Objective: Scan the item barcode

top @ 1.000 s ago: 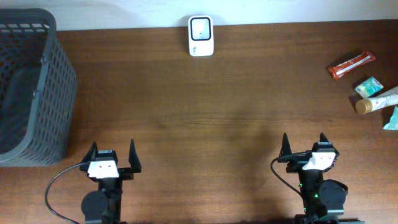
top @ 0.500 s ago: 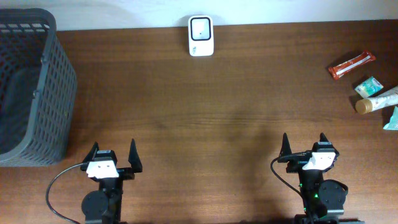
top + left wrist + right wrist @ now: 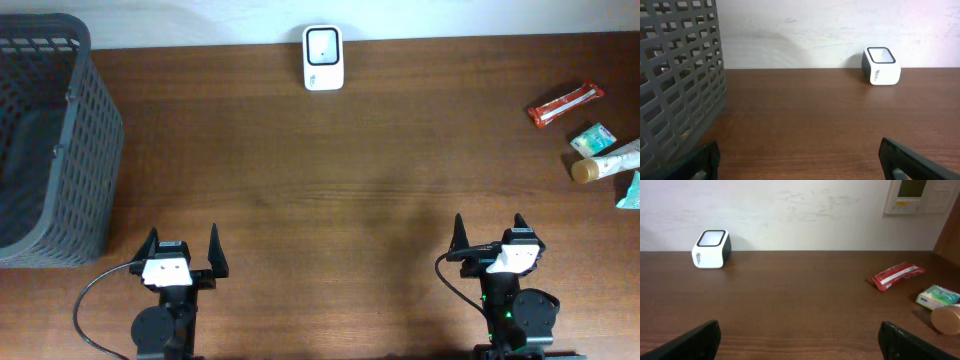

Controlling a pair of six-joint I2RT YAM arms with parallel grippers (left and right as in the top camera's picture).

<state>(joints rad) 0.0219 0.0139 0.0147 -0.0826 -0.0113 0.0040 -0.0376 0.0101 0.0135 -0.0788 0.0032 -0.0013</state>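
Grey mesh basket at left. White scanner far back on the brown table, close to the wall. The left gripper holds its 2 fingertips wide apart, near.

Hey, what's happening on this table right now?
Nothing is being handled yet. Both arms sit at the near edge, the left gripper and right gripper open and empty. The white box-shaped barcode scanner stands at the far edge; a red packet and other small items lie untouched on the right. A grey mesh basket stands on the left.
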